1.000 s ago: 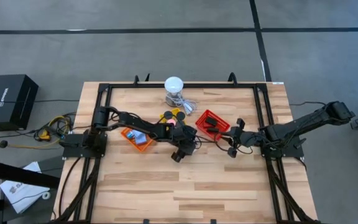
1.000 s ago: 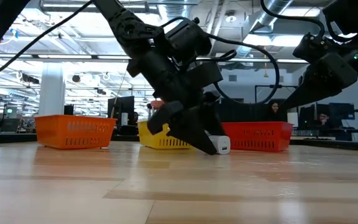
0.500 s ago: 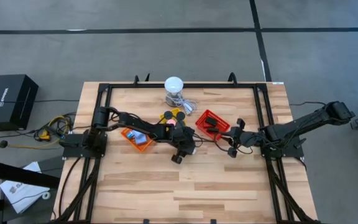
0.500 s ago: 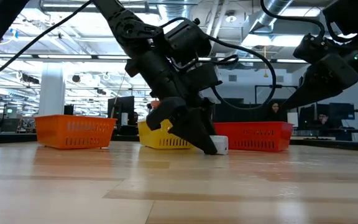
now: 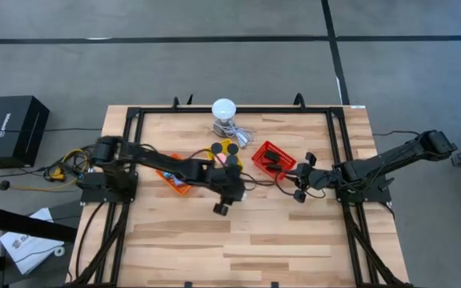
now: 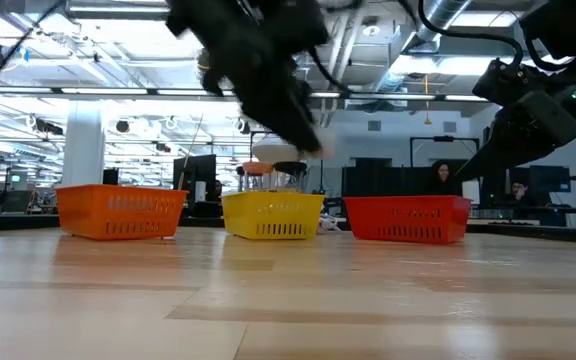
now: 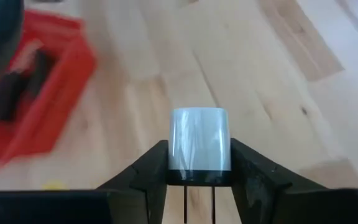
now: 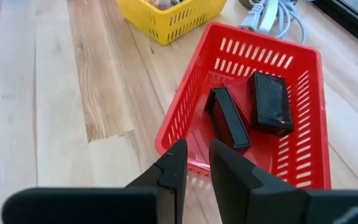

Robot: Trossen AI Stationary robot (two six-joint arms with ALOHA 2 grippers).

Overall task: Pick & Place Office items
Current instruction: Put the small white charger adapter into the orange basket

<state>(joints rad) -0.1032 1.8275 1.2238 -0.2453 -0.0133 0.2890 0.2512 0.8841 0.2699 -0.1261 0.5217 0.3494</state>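
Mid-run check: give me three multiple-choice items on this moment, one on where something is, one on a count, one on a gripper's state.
1. Where is the right gripper?
A. Beside the red basket
B. Over the orange basket
C. At the white device

2. How many black bars lie in the red basket?
A. None
B. Two
C. Five

3. What is the left gripper doing?
A. Open and empty
B. Shut on a light-blue block
C. Shut on a black bar

Key: 1 A, the right gripper sits just off the red basket in the high view, and its wrist view looks into that basket. 2 B, the right wrist view shows two black bars inside. 3 B, the left wrist view shows the left gripper clamped on both sides of a light-blue block, above the bare table.
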